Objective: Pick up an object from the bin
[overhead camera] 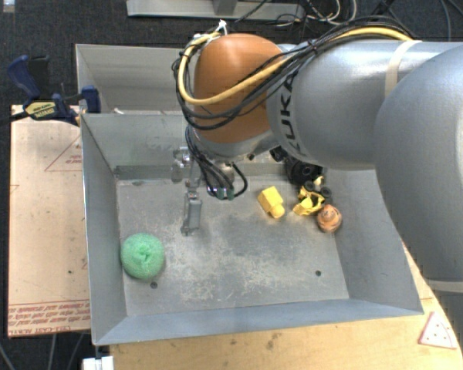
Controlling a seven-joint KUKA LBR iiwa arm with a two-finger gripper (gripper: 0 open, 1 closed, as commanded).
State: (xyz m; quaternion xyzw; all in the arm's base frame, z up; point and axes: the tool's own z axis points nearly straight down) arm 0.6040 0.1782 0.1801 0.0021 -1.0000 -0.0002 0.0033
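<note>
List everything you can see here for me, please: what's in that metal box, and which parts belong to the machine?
ball: 1, green, bin floor, near-left corner
block: 1, yellow, floor, right of centre
crumpled thing: 1, yellow and black, just right of the block
round thing: 1, brownish orange, beside the crumpled thing
dark thing: 1, black, partly hidden under the arm; kind unclear
bin: 1, grey metal, holding all of the above
gripper: 1, grey metal, over the floor between ball and block
arm: 1, grey with orange cover and cables, reaching in from the right
</note>
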